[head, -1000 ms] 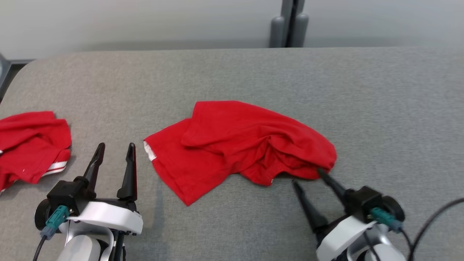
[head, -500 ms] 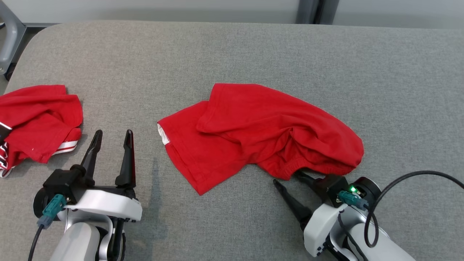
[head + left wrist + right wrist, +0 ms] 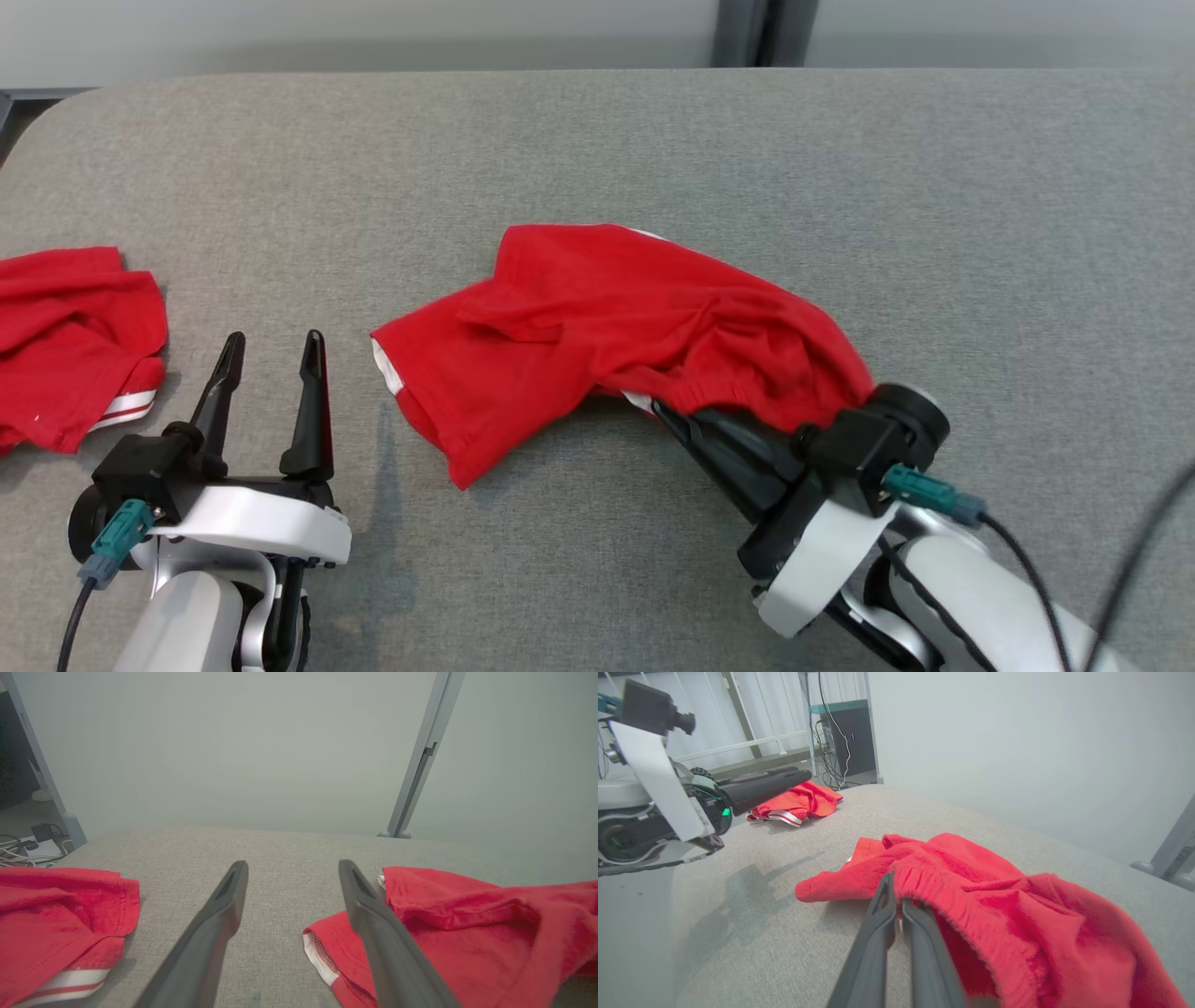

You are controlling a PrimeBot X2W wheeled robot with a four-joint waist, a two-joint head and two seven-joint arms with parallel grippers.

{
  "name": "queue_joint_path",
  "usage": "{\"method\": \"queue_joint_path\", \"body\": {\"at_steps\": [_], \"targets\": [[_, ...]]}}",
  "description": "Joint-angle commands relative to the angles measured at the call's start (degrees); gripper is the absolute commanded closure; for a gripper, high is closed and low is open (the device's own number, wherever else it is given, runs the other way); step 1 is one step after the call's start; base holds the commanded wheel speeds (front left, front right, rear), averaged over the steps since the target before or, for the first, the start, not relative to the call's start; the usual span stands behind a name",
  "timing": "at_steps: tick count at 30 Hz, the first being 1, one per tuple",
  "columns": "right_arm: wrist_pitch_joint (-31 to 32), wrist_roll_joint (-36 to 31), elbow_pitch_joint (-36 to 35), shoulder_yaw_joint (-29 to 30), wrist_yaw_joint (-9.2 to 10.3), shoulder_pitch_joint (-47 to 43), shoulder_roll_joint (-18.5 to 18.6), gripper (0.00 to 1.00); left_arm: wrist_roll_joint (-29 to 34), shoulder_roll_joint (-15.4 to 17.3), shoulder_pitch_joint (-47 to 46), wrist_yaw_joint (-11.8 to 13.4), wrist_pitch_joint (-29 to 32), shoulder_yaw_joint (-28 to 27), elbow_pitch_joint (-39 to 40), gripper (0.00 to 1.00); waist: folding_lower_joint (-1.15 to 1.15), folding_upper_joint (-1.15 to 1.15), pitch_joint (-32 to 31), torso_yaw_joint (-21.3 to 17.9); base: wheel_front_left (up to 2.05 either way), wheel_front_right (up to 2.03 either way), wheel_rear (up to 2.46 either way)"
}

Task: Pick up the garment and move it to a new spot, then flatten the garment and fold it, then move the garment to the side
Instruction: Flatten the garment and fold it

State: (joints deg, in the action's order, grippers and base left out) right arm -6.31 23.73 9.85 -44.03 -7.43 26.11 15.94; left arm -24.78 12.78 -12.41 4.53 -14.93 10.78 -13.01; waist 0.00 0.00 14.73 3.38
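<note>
Garment (image 3: 597, 308) in right end effector (image 3: 665, 413)

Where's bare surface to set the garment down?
Free: far strip of the surface behind the garment, and the right end past the right gripper. Crowded: left end, with the second garment and left gripper.

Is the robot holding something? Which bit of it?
The right gripper pinches the middle red garment by its stretchy waistband edge. The left gripper is open, holding nothing.
</note>
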Motion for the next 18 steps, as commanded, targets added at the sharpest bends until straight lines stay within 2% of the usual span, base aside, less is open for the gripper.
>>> {"method": "queue_joint_path", "body": {"at_steps": [1, 10, 18], "targets": [[-0.3, 0.42, -2.41, 0.12, -0.11, 1.08, 0.63, 1.0, 0.31, 0.54, -0.48, -0.12, -0.2, -0.23, 0.24, 0.0, 0.0, 0.0, -0.29, -0.7, 0.0, 0.0, 0.0], [1.23, 0.02, -18.58, 5.13, -0.1, 2.45, 3.93, 1.0, 0.47, 1.63, -0.93, 0.51, 0.02, -0.41, 1.24, 0.0, 0.0, 0.0, -0.88, -2.24, 0.0, 0.0, 0.0], [1.96, -2.16, -28.66, 12.7, -0.1, 0.83, 3.21, 1.0, 0.25, 2.23, -0.08, 1.16, 0.2, -0.54, 2.54, 0.0, 0.0, 0.0, -0.67, -2.73, 0.0, 0.0, 0.0]]}}
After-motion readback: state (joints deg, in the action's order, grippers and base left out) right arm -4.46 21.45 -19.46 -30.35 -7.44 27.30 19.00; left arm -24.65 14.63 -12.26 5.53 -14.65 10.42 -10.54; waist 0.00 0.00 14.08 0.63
